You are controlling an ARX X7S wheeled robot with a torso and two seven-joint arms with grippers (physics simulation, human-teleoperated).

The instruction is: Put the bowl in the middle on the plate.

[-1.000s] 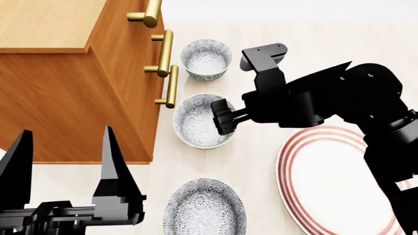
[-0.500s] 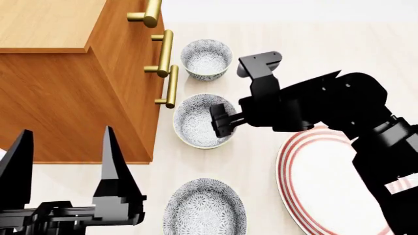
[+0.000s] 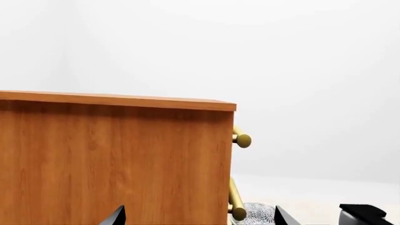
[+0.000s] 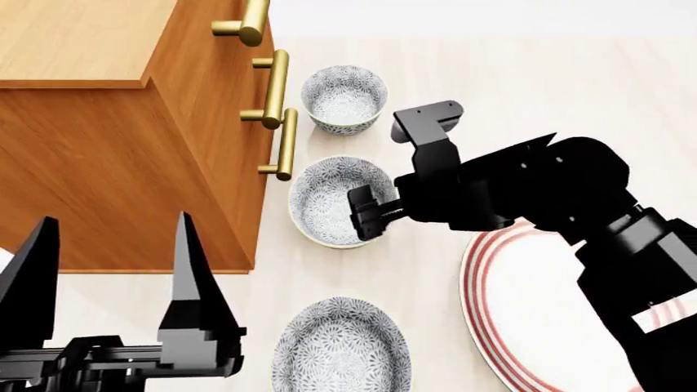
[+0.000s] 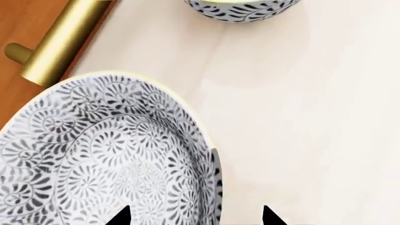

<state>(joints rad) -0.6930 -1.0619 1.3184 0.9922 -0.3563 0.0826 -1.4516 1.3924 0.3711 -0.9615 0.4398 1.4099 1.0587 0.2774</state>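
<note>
Bowl (image 4: 335,201): middle of three in row on desk (image 4: 566,90), just beside cabinet (image 4: 109,163), plate (image 4: 544,310) near on its other side. Still on desk, not lifted.

Step in hand, as I judge: approach for grasp. Right gripper (image 4: 365,212) over bowl's plate-side rim; right wrist view shows fingers (image 5: 119,216) apart, one inside rim, one outside, nothing gripped.

Next move likely needs: lower slightly, close on rim, lift, carry to plate.

Look: small, deep, round, white with dense grey-blue floral pattern inside and outside.

Left gripper (image 4: 109,286): fingers spread wide, empty, well apart from bowl.
</note>
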